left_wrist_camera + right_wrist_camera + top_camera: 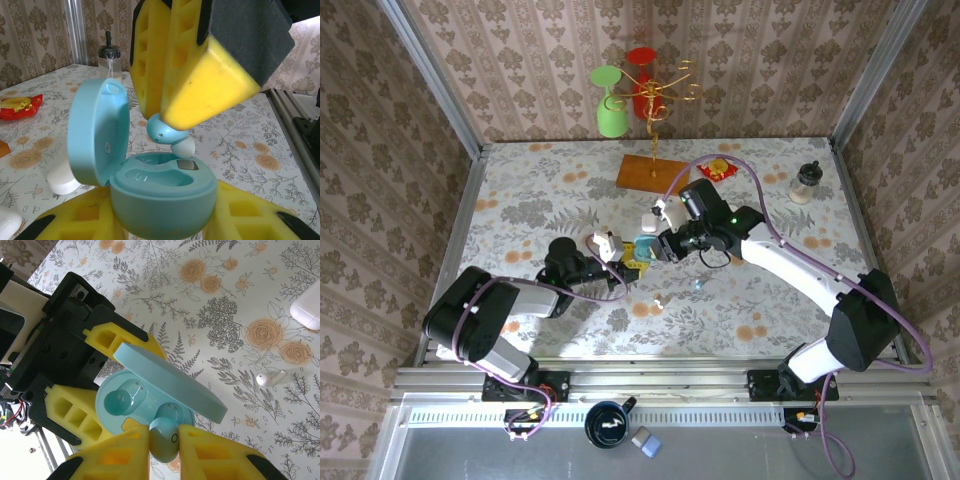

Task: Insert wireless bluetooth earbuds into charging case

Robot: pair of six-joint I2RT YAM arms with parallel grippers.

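In the top view I see the left gripper (632, 263) and the right gripper (658, 250) meeting at mid-frame over the floral-patterned table (520, 200). The pale-blue pebble-shaped charging case (644, 246) sits between them. A small white plastic earbud (658, 301) lies loose on the table just below them.

In the left wrist view, the left gripper (162, 220) has its yellow fingers (75, 220) clamped on either side of the charging case (165, 195) at the bottom of the frame. The case stands upright with its lid swung open to the left. From the top of the frame the right gripper's yellow fingers (200, 75) pinch a pale-blue plastic earbud with a white tip (167, 136). It hangs just above the open wells, and I cannot tell whether it touches the case.

In the right wrist view, the right gripper (164, 442) at the bottom edge grips the pale-blue earbud (164, 437) directly over the near well of the case (125, 407). The left well is empty. The white earbud (270, 378) lies on the table at right.
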